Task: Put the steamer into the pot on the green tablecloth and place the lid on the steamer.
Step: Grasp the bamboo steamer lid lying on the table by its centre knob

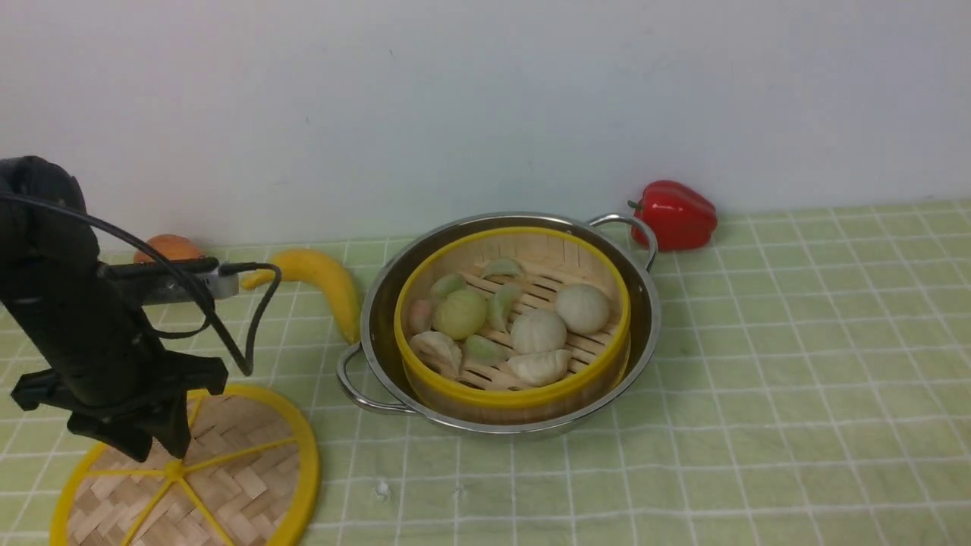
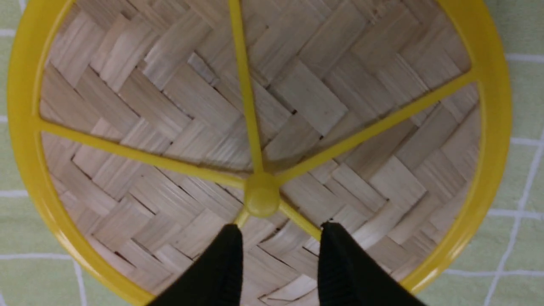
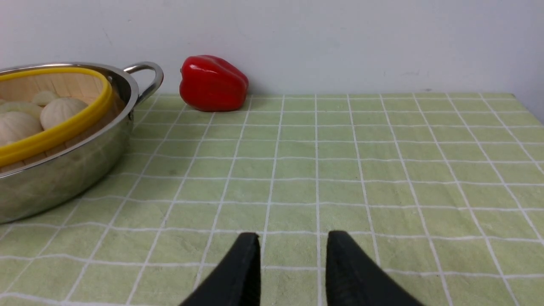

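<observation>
The steamer (image 1: 516, 400), a bamboo basket with yellow rims and pale dumplings and buns, sits inside the steel pot (image 1: 377, 318) on the green tablecloth (image 1: 758, 379). The lid (image 1: 243, 462), a flat woven disc with yellow rim and spokes, lies on the cloth at the front left. My left gripper (image 1: 159, 447) hangs over it, open; in the left wrist view its fingertips (image 2: 229, 238) straddle a spot just short of the yellow hub (image 2: 261, 199) of the lid (image 2: 314, 97), holding nothing. My right gripper (image 3: 291, 246) is open over bare cloth, to the right of the pot (image 3: 63, 174).
A banana (image 1: 330, 284) lies left of the pot, and an orange fruit (image 1: 168, 246) sits behind my left arm by the wall. A red pepper (image 1: 677, 214) rests against the wall behind the pot's right handle (image 1: 630, 227). The cloth's right edge shows in the right wrist view.
</observation>
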Available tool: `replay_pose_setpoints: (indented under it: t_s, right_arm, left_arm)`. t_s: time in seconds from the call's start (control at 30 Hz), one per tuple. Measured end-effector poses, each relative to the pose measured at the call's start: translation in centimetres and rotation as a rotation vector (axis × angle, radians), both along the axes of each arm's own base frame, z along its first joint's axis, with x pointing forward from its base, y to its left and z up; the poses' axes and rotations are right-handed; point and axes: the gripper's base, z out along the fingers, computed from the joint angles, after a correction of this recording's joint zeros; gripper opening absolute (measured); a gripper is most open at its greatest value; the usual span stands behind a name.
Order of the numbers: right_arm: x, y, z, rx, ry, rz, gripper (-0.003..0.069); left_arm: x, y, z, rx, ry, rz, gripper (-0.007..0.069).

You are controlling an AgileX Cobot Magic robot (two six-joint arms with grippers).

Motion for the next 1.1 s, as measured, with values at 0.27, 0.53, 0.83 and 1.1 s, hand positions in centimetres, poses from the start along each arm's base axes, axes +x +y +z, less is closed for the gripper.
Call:
replay_pose_setpoints:
  t_s: [0.27, 0.53, 0.83, 1.1]
  right_arm:
    - [0.0, 0.0, 0.0, 0.0, 0.0, 0.0, 0.0243]
    - [0.0, 0.0, 0.0, 0.0, 0.0, 0.0, 0.0243]
    - [0.0, 0.0, 0.0, 0.0, 0.0, 0.0, 0.0243]
    - [0.0, 0.0, 0.0, 0.0, 0.0, 0.0, 0.0243]
  left_arm:
    - [0.6, 0.1, -2.6, -0.001, 0.076, 0.011, 0.0244]
    - [0.9, 0.1, -3.2, 0.004, 0.076, 0.036, 0.0208]
    - [0.9, 0.1, -3.2, -0.004, 0.075, 0.045, 0.0116]
    - [1.7, 0.5, 0.4, 0.035, 0.017, 0.016, 0.0116]
